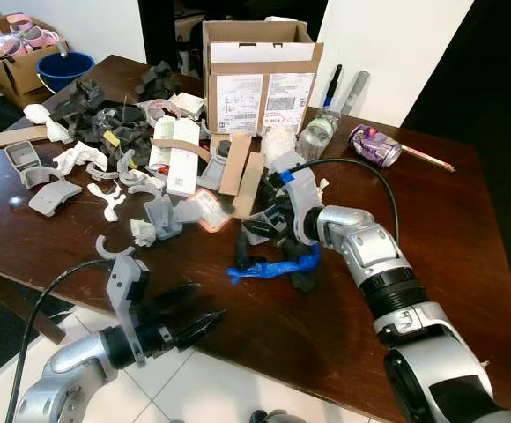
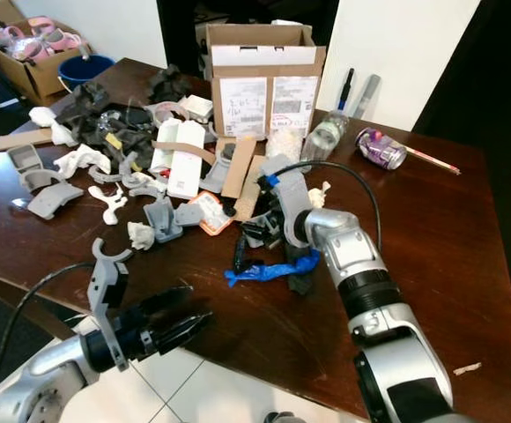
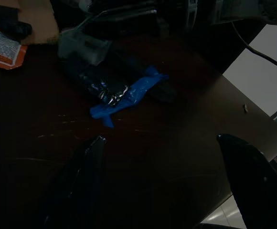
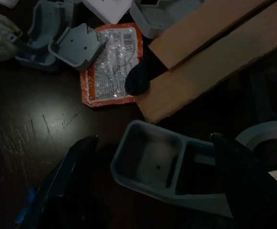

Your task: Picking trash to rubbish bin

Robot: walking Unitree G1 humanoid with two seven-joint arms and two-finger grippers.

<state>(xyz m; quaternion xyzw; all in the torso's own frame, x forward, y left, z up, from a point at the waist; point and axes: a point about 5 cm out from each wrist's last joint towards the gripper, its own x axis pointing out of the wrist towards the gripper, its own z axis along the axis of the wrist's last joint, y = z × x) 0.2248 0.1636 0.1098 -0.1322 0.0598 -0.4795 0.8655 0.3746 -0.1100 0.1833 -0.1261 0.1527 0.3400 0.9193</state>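
Note:
Trash lies scattered over a dark wooden table (image 1: pixel 432 238). My right gripper (image 1: pixel 257 231) reaches in over the middle of it, open. In the right wrist view its fingers (image 4: pixel 67 181) stand on either side of a grey plastic two-pocket tray piece (image 4: pixel 167 171), with nothing gripped. A crumpled blue wrapper (image 1: pixel 269 267) lies just in front of that gripper, beside black scraps. My left gripper (image 1: pixel 207 304) hovers low at the table's near edge, open and holding nothing. In the left wrist view the blue wrapper (image 3: pixel 129 93) sits ahead of it.
An orange-edged foil packet (image 4: pixel 107 64) and cardboard strips (image 4: pixel 210 62) lie beyond the grey piece. A cardboard box (image 1: pixel 260 75), a plastic bottle (image 1: pixel 319 132) and a purple can (image 1: pixel 374 145) stand at the back. A blue bucket (image 1: pixel 64 69) sits beyond the table's far left corner.

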